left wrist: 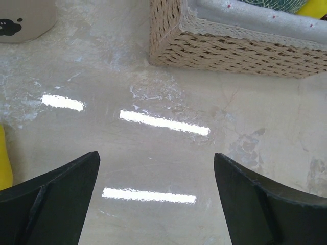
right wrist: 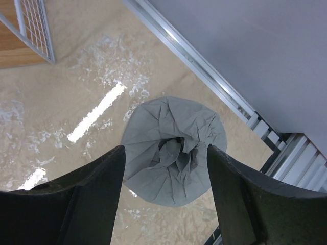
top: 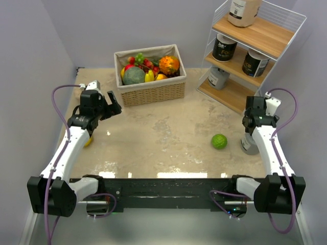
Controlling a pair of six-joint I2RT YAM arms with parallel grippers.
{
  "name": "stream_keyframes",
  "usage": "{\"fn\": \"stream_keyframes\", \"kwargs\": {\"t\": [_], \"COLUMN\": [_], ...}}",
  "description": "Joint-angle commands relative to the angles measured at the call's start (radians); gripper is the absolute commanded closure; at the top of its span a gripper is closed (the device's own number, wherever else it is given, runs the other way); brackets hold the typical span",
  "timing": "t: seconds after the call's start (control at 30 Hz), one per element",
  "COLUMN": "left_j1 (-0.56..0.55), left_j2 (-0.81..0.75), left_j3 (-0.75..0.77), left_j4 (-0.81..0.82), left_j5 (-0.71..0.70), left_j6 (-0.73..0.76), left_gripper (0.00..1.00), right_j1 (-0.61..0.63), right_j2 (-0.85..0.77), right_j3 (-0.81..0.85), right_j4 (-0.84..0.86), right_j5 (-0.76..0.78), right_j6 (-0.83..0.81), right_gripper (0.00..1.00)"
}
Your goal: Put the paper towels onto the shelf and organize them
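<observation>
Paper towels are mostly shelved. The shelf at far right carries a tan roll on the top board, a black roll and a second black roll on the middle board, and a shelved grey roll on the bottom board. A loose grey roll stands upright on the table at the right edge, near the shelf front and right of the lime.

The right gripper sits directly over it, jaws part-way apart and straddling the crimped top. I cannot tell if the fingers touch the wrap or hang just above it. The left gripper is spread wide with nothing between, over bare table near the basket corner. A second tan roll shows cut off at the top-left of the left wrist view, probably the last one to fetch.

Step in hand, as I read it: pickup of the loose grey roll by the right arm. The next move calls for a firm pinch on the roll's sides, a lift clear of the table, then a carry to the bottom board beside its grey twin — minding the wire frame on the way in.
</observation>
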Motion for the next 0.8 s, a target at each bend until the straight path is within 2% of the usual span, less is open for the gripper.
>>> {"fn": "stream_keyframes", "kwargs": {"t": [0.0,0.2,0.53,0.77], "left_j1": [-0.006,-0.006,-0.006,-0.006], "left_j2": [-0.032,-0.021,-0.024,-0.017], "left_j3": [-0.006,-0.003,-0.004,-0.003], "left_j4": [0.04,0.035,0.032,0.034], "left_j5": [-0.038,-0.064,-0.079,-0.075], "left_j6": [0.001,0.004,0.007,0.012], "left_gripper": [0.01,0.01,0.01,0.01], "right_j1": [-0.013,-0.037,-0.05,-0.054], "right_j2": [0.025,0.023,0.08,0.115], "right_j3": [-0.03,-0.066,-0.083,-0.12], "right_j4": [0.094,0.151,0.168,0.194], "right_j5": [-0.058,-0.128,-0.156,-0.153], "right_j6": [-0.008,-0.027,0.019,0.067], "right_gripper": [0.32,0.24,0.22,0.27]}}
